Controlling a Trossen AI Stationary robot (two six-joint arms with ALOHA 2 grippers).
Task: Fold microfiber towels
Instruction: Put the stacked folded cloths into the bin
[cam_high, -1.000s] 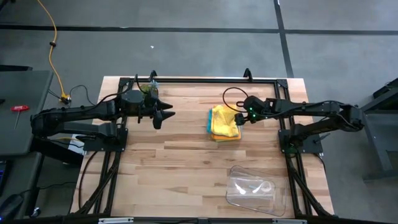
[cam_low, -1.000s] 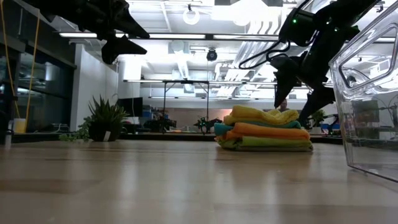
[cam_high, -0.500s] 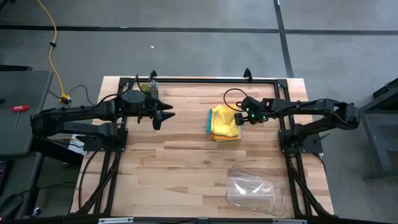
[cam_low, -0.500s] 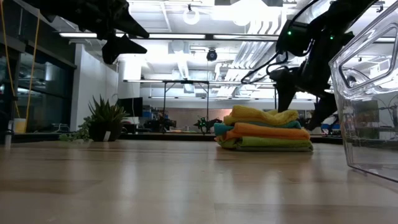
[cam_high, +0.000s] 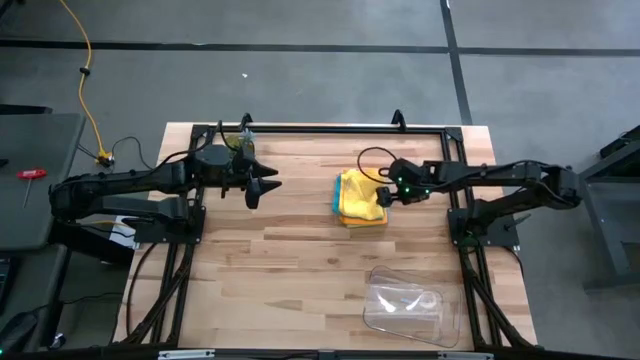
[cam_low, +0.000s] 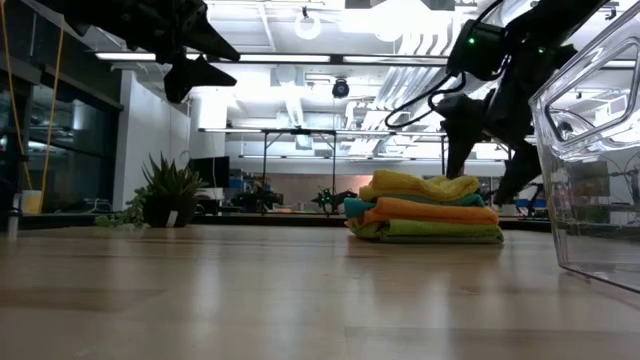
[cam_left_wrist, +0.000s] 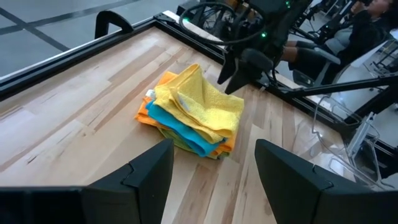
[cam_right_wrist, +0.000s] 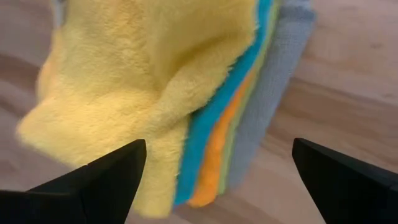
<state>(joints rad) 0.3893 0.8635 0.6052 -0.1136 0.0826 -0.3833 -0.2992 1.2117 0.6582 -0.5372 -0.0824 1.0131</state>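
The towels (cam_high: 361, 198) lay in one stack on the wooden table (cam_high: 300, 260), the yellow towel (cam_high: 363, 190) on top with its upper fold rumpled. Under it the right wrist view showed the edges of the teal towel (cam_right_wrist: 214, 134), the orange towel (cam_right_wrist: 214, 158), a thin line of green and the grey towel (cam_right_wrist: 261, 112) at the bottom. In the low view the green towel (cam_low: 440, 229) sat near the base of the stack.

The right hand (cam_high: 384, 194) hovered just beside the stack, at its edge on the right arm's side, with its fingers (cam_right_wrist: 93, 177) spread wide and nothing between them. In the low view those fingers (cam_low: 455, 150) pointed down beside the yellow towel, above the table.

The left hand (cam_high: 262, 186) hung well apart from the stack, on the opposite side of it, raised off the table, its fingers (cam_left_wrist: 146, 174) spread and empty, pointing toward the stack.

A clear plastic tray (cam_high: 405, 305) stood on the table, apart from the stack, nearer the table's front edge. A potted plant (cam_low: 165, 195) stood on the table, near its back left corner.
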